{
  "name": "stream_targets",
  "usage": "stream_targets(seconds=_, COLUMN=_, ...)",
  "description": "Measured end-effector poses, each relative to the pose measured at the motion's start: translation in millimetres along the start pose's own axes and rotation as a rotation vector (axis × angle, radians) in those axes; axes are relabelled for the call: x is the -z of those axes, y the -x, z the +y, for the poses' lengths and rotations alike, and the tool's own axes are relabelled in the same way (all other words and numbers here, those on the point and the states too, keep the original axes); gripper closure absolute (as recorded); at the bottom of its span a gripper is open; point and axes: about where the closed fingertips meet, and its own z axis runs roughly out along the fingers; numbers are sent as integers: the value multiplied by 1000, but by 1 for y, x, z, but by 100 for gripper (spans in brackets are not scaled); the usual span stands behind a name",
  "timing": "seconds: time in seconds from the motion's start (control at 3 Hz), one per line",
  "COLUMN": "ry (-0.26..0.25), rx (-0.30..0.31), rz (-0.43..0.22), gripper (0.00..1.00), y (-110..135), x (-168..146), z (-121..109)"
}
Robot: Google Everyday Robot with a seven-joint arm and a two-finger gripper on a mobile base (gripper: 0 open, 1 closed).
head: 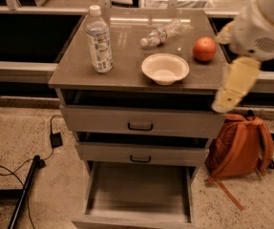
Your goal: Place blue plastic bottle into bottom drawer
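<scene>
The blue plastic bottle point(99, 40) stands upright at the left of the grey cabinet top point(127, 73). It is clear, with a white cap and a pale blue-and-white label. The bottom drawer point(139, 190) is pulled out and shows a plain grey box with nothing in it. My gripper point(232, 90) hangs at the cabinet's front right corner, far right of the bottle and holding nothing that I can see. The white arm body point(263, 25) is above it.
A white bowl point(165, 69), an orange point(204, 48) and a small lying bottle with a red label point(161, 33) are on the cabinet top. The two upper drawers point(140, 126) are shut. An orange backpack point(239, 149) sits on the floor at right. Cables point(26, 171) lie at left.
</scene>
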Motion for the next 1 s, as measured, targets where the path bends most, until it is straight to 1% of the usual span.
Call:
stream_targets(seconds=0.33, ry=41, rx=29, rz=-144, gripper=0, y=75, x=-58, z=-40)
stream_targets(seconds=0.67, ry=77, rx=83, rz=-261, gripper=0, y=168, x=-124, z=-71)
stream_targets(seconds=1.0, ry=79, rx=80, rz=-250, gripper=0, y=161, x=-121, z=-67)
